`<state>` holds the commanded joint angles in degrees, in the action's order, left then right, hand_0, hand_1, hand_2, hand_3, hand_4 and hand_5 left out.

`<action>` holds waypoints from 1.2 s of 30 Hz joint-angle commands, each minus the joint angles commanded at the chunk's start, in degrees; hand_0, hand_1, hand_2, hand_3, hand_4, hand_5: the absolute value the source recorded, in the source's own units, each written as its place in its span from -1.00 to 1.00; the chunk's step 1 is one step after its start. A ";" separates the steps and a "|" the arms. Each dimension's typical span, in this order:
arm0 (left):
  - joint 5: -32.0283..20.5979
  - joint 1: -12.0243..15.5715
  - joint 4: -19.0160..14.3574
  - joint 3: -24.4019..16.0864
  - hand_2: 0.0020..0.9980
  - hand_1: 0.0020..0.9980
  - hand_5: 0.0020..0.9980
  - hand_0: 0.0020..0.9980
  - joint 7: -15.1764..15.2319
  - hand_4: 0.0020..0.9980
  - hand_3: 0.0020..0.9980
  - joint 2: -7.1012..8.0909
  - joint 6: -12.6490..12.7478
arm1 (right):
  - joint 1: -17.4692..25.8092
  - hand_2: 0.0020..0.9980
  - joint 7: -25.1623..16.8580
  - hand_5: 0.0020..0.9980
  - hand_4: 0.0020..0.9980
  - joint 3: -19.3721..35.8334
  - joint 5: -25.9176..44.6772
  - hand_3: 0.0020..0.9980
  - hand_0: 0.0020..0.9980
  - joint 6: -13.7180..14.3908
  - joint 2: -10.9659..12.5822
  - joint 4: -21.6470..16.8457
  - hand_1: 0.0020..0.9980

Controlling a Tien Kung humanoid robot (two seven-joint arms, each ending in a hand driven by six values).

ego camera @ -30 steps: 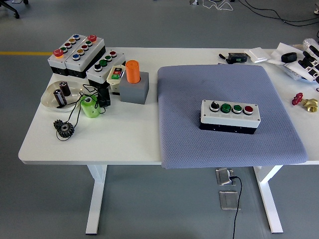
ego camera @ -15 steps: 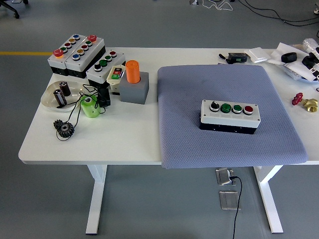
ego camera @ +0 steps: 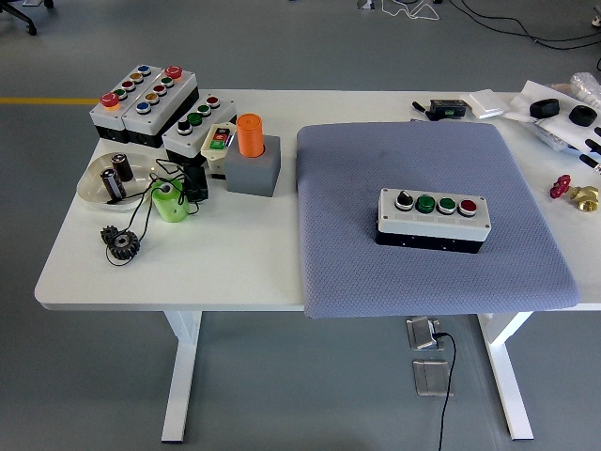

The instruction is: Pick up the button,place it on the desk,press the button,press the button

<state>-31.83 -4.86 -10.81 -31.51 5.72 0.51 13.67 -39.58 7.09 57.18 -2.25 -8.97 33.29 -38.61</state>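
A white four-control button box with a black base (ego camera: 434, 217) sits flat on a grey-blue quilted mat (ego camera: 427, 221) covering the white worktop's (ego camera: 207, 263) right half — at far left, more button boxes (ego camera: 144, 101), an orange cylinder in a grey block (ego camera: 251, 150) and a black gear (ego camera: 121, 243).

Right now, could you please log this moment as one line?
button box flat on grey pad | controls facing up | no hand on it | not yet pressed

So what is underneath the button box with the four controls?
The button box sits on a grey-blue pad that covers the right part of the white table. The pad directly beneath the box is hidden by it.
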 joint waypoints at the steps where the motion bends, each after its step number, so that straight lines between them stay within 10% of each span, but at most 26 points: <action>1: -0.03 0.03 0.00 0.06 0.63 0.56 0.95 0.43 0.00 -0.14 0.35 0.00 0.00 | 0.02 0.79 0.11 1.00 0.22 0.03 -0.02 0.67 0.77 -0.05 0.01 0.02 0.69; 36: 0.95 -0.67 -0.11 -1.53 0.62 0.56 0.95 0.43 0.02 -0.15 0.35 0.09 -0.07 | -0.46 0.86 -2.05 1.00 0.24 -1.75 -0.44 0.80 0.90 2.15 1.03 -3.02 0.77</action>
<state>-30.88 -5.53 -10.92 -33.03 5.74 0.60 13.60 -40.04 5.04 55.43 -2.69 -6.82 34.32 -41.63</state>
